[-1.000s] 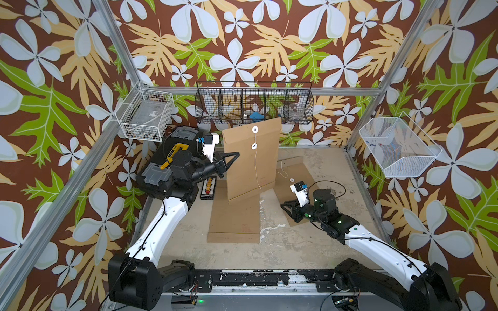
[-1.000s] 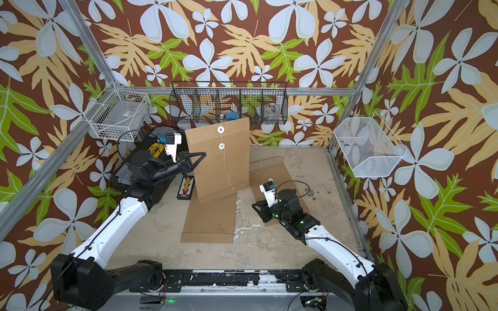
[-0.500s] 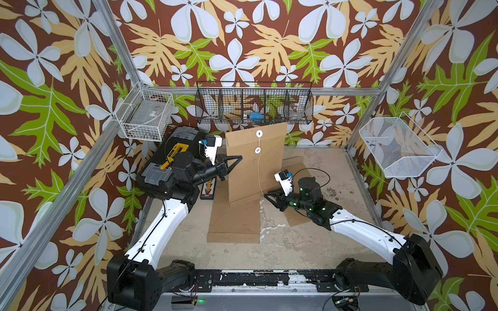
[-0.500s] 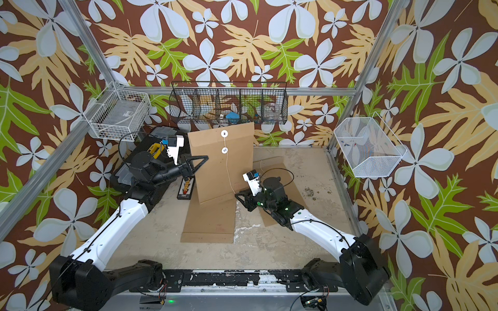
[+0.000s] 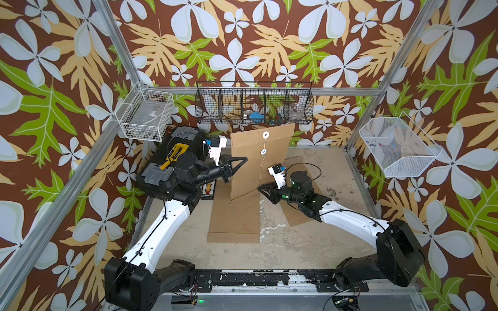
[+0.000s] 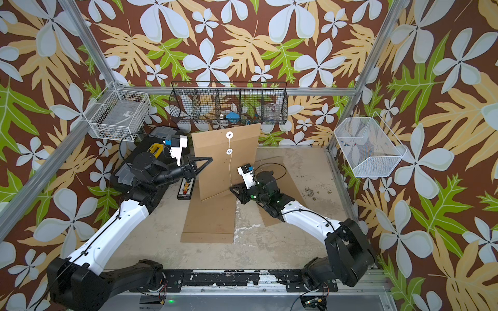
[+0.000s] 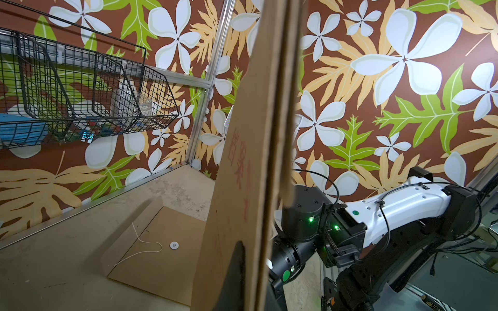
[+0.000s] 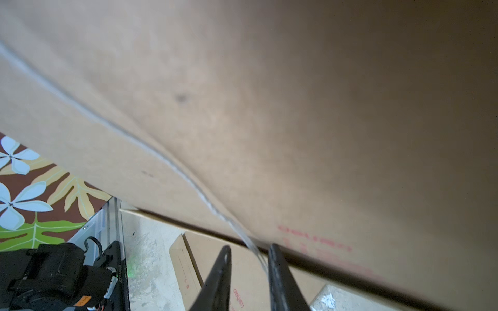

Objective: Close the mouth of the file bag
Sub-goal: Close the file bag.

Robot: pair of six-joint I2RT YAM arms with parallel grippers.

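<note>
File bag [image 5: 272,161] is standing upright over the middle of the table [image 5: 296,242], the left gripper [image 5: 242,161] clamping its side edge so its front is facing the right gripper [image 5: 261,189], whose jaws are sitting slightly apart around the dangling string [image 5: 260,169], likely for winding.

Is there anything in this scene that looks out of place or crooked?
Yes. The file bag stands tilted, pinched by the left gripper, and its string hangs loose, unwound, down to the open right gripper.
</note>
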